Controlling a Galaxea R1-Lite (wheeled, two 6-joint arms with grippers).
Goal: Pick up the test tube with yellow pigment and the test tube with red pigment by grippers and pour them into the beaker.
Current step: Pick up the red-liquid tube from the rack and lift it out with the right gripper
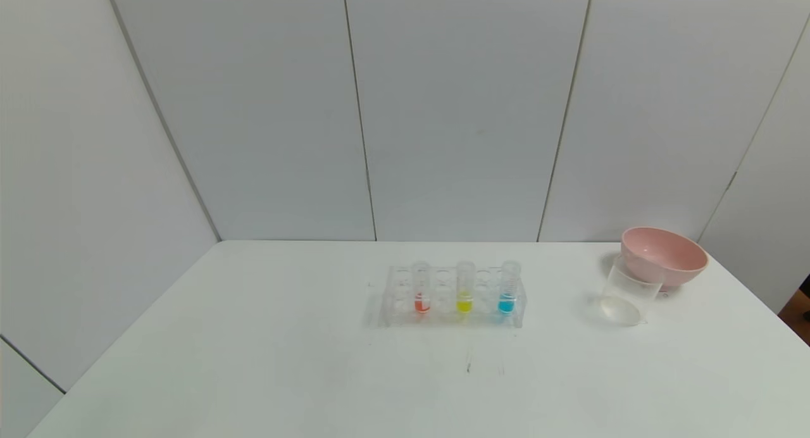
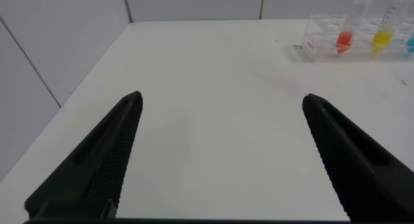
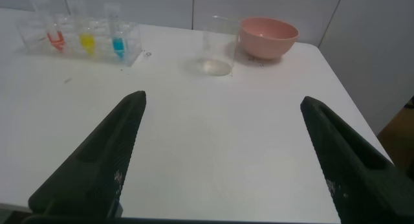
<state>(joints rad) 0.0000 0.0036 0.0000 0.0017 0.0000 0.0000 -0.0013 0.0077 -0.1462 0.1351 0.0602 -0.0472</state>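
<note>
A: What does the left gripper (image 2: 220, 156) look like in the left wrist view?

B: Two fingers (image 2: 97, 166) are visible, both matte black. Each is a long, flat-sided wedge, broad at the base and narrowing to a blunt tip. The surface is slightly grainy, with a raised ridge along the upper edge.

A: And the right gripper (image 3: 223, 153) in the right wrist view?

B: Same build. Its fingers (image 3: 352, 166) are matte black tapered wedges with blunt tips and a faint speckled texture. No cables, screws or markings can be made out on either pair.

A: The head view?

B: No part of the robot appears there.
</note>
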